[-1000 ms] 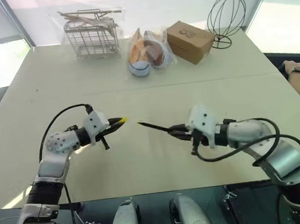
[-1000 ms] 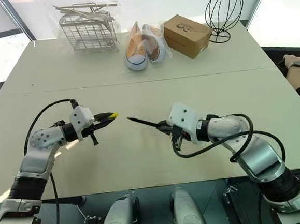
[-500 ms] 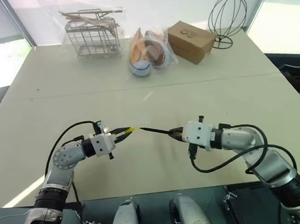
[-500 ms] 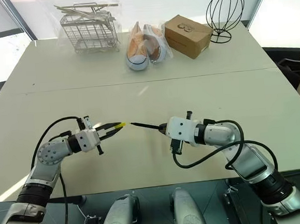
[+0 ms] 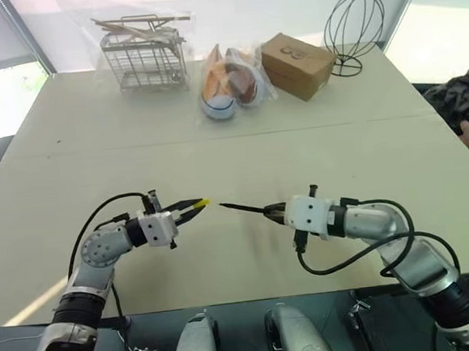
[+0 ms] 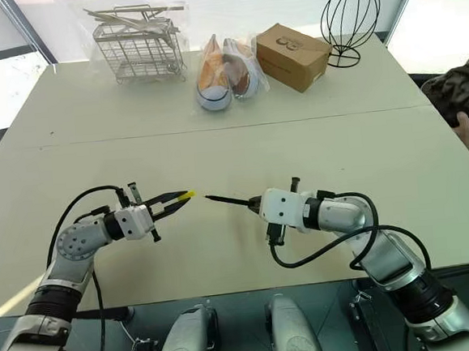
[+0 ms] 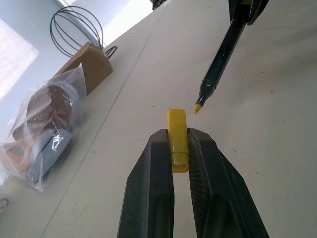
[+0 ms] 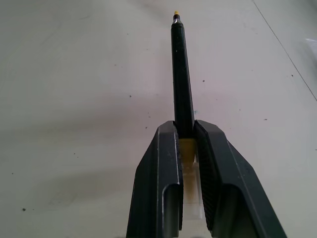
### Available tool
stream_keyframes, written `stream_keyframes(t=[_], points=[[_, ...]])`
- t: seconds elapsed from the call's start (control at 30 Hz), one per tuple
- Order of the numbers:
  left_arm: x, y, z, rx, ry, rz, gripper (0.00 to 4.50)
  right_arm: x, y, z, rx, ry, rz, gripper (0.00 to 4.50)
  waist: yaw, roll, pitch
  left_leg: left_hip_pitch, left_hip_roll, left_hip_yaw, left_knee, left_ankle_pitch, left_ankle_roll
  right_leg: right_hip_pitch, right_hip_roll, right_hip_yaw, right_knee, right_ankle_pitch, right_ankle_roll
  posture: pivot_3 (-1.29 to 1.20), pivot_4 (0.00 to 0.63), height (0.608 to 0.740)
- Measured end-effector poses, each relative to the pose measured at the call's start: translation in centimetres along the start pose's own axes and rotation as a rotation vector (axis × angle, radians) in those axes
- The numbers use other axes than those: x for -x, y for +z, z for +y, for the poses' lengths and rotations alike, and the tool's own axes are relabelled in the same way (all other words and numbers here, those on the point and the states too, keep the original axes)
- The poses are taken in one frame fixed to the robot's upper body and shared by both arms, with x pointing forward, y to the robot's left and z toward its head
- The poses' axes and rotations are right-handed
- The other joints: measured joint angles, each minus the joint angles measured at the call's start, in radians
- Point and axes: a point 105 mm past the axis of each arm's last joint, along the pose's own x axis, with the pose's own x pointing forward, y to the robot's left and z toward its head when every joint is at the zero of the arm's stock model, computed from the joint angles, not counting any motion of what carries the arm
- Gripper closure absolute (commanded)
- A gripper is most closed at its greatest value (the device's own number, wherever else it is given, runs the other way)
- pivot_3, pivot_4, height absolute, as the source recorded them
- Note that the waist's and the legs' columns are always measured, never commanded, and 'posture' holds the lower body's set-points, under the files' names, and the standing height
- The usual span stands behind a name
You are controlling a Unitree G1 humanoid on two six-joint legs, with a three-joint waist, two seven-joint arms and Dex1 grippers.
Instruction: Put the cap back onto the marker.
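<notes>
Yellow cap (image 7: 177, 139) in left pincer (image 7: 178, 148), facing marker (image 7: 221, 55) tip.

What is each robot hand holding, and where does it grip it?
Left gripper pinches the yellow cap by its rear half. Right gripper clamps the marker at its back end.

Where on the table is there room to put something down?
The table is bare between the far row and the hands, and at both side edges. It is crowded at the back: wire basket, bagged shoes, cardboard box, wire stand. Between the cap and marker is tight.
</notes>
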Motion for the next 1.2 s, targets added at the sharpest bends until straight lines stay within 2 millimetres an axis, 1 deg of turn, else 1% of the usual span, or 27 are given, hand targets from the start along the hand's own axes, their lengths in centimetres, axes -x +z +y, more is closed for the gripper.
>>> stream_keyframes(t=[0.1,0.27,0.77,0.93,1.2], points=[[-0.2,-0.1,-0.5,0.008,-0.021,-0.001,4.45,-0.1,0.1,0.0,-0.001,0.001,-0.004,4.46,0.000,0.000,0.000,0.000,0.000,0.000,0.000,0.000,0.000,0.000,0.000,0.000,0.000,0.000,0.000,0.00,0.150,0.740],[-0.5,0.0,-0.3,-0.004,-0.031,-0.009,4.45,-0.1,0.2,0.0,0.006,0.004,-0.005,4.46,0.000,0.000,0.000,0.000,0.000,0.000,0.001,0.000,0.000,0.000,0.000,0.000,0.001,0.000,0.000,0.00,0.150,0.740],[-0.8,-0.2,-0.7,-0.003,-0.066,-0.015,4.45,-0.1,0.9,-0.2,0.062,0.010,-0.019,4.46,0.000,0.000,0.000,0.000,0.000,0.000,0.002,0.000,0.000,0.001,0.001,0.000,0.001,0.000,0.000,0.00,0.150,0.740],[-0.9,-0.2,-0.2,-0.014,-0.064,-0.025,4.45,0.0,1.3,-0.8,0.155,-0.005,-0.017,4.46,0.000,0.000,0.000,0.000,0.000,0.000,0.003,0.000,0.000,0.001,0.001,0.000,0.001,0.000,0.000,0.00,0.150,0.740],[-1.4,0.1,-0.2,-0.032,-0.085,-0.050,4.45,-0.3,1.2,-1.1,0.258,0.011,-0.027,4.46,0.000,0.000,0.000,0.000,0.001,-0.001,0.004,0.000,0.000,0.002,0.003,0.000,0.001,0.000,0.000,0.00,0.150,0.740]])
